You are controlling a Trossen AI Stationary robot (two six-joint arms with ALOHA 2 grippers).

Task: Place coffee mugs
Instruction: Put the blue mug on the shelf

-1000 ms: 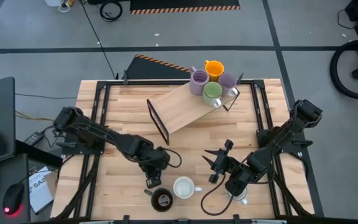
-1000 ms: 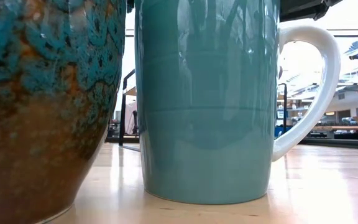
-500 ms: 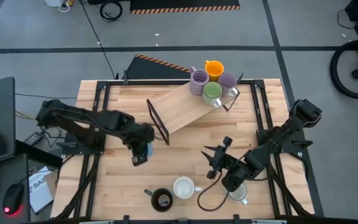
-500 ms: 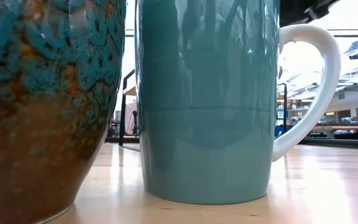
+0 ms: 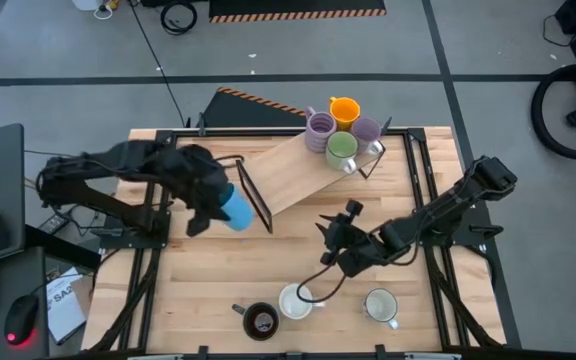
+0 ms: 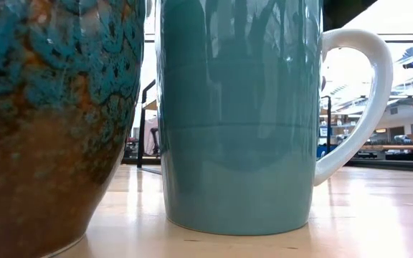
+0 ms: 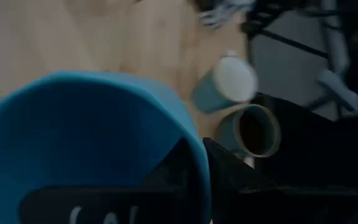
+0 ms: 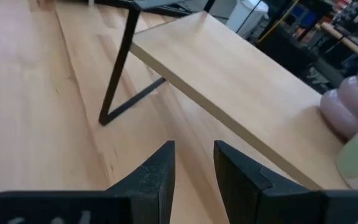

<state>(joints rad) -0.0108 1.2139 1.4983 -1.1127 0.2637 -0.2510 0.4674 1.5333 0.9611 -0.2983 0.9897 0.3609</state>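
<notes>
My left gripper (image 5: 216, 207) is shut on a blue mug (image 5: 238, 212), held above the table's left half beside the wooden shelf (image 5: 293, 175). My right gripper (image 5: 330, 240) is open and empty over the table's middle, facing the shelf (image 8: 241, 81). The orange (image 5: 344, 108), two purple (image 5: 320, 130) (image 5: 366, 130) and green (image 5: 342, 148) mugs stand together at the shelf's far right end. A dark brown mug (image 5: 260, 320) and two white-lined mugs (image 5: 295, 300) (image 5: 380, 305) stand on their bases near the front edge. My left gripper holds the blue mug by its rim (image 7: 199, 163), one finger inside the mug and one finger (image 7: 229, 173) outside the wall. The mug is lifted clear of the table and is tilted, its open mouth toward the wrist.
The shelf is a slanted board on black wire legs (image 5: 256, 195), close by the blue mug. The low view is filled by the teal mug (image 6: 239, 115) and the mottled brown mug (image 6: 49, 122) standing on the table. Bare wood lies between the shelf and the front mugs.
My left gripper has risen from beside the dark brown mug at the front and gone toward the far edge and the left, carrying the blue mug clear of the table. My right gripper has gone toward the far edge and left, uncovering the front right mug.
</notes>
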